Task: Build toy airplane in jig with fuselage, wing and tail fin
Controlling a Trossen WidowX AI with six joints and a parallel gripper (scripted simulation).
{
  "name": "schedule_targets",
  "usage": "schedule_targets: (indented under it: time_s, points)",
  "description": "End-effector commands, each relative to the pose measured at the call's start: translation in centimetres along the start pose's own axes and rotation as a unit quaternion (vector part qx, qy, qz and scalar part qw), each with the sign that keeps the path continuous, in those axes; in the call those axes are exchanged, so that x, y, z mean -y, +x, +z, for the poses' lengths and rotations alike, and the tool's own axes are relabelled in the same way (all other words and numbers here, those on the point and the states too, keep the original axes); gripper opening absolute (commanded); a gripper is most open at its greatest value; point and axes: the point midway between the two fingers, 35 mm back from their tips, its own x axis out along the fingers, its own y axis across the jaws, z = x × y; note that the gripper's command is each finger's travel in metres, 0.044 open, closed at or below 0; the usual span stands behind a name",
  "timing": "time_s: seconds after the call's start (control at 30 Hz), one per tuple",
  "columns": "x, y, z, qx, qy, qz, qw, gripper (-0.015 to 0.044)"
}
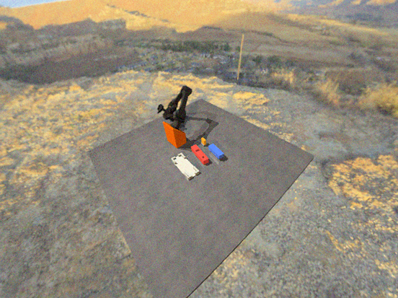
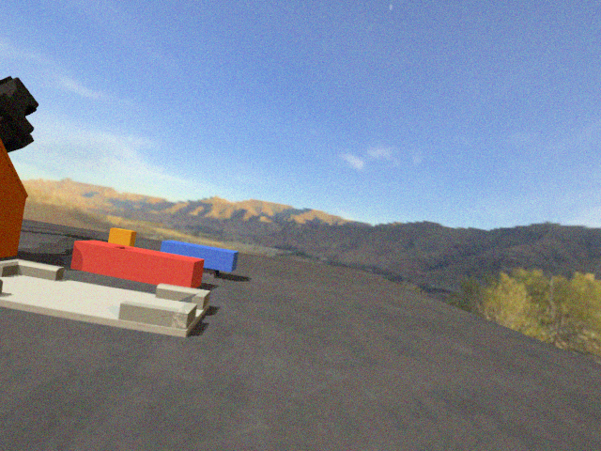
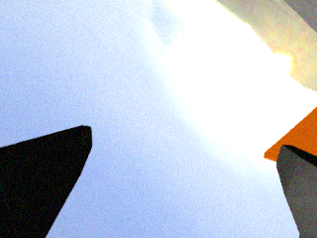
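Losing the white jig's (image 1: 184,167) (image 2: 72,293) end, much of the black arm (image 1: 184,102) (image 2: 14,111) and the orange panel (image 1: 174,135) (image 2: 9,209) (image 3: 301,136) past the exterior view's left edge. Hiding the yellow tail fin's (image 1: 203,141) (image 2: 121,237) foot and part of the blue wing (image 1: 215,151) (image 2: 198,255) behind the red fuselage (image 1: 200,155) (image 2: 135,263). Blurring the gripper (image 1: 159,108) (image 3: 184,146) in the top view, probably too small for reading.

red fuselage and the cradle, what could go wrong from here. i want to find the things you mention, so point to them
The orange panel (image 1: 174,135) (image 2: 10,209) (image 3: 299,136) stands between the arm and the cradle (image 1: 184,167) (image 2: 72,293), so a low swing might clip it. The red fuselage (image 1: 200,154) (image 2: 135,262) lies beside the cradle; set down askew, it could catch on the raised corner blocks (image 1: 192,175) (image 2: 158,313) rather than sit flat.
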Motion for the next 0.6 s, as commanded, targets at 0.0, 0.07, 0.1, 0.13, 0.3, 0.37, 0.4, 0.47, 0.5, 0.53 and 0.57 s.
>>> schedule_targets:
  time_s: [0.0,0.07,0.1,0.13,0.3,0.37,0.4,0.47,0.5,0.53,0.57]
  points:
    - [0.0,0.0,0.0,0.0,0.0,0.0,1.0,0.0426]
    - [0.1,-0.3,0.1,0.007,0.0,0.005,1.0,0.044]
    - [0.2,-0.6,0.2,0.016,0.0,0.011,1.0,0.044]
    - [0.4,-1.1,0.3,0.028,0.001,0.02,0.999,0.044]
    - [2.4,-5.0,1.3,0.129,0.011,0.087,0.988,0.044]
    - [3.4,-6.7,1.6,0.173,0.019,0.114,0.978,0.044]
    - [3.9,-7.5,1.7,0.194,0.023,0.126,0.973,0.044]
    - [5.1,-9.2,1.8,0.237,0.033,0.15,0.959,0.044]
    - [5.8,-10.1,1.8,0.259,0.039,0.161,0.951,0.044]
    - [6.4,-10.9,1.7,0.281,0.045,0.172,0.943,0.044]
    - [7.1,-11.7,1.7,0.302,0.052,0.183,0.934,0.044]
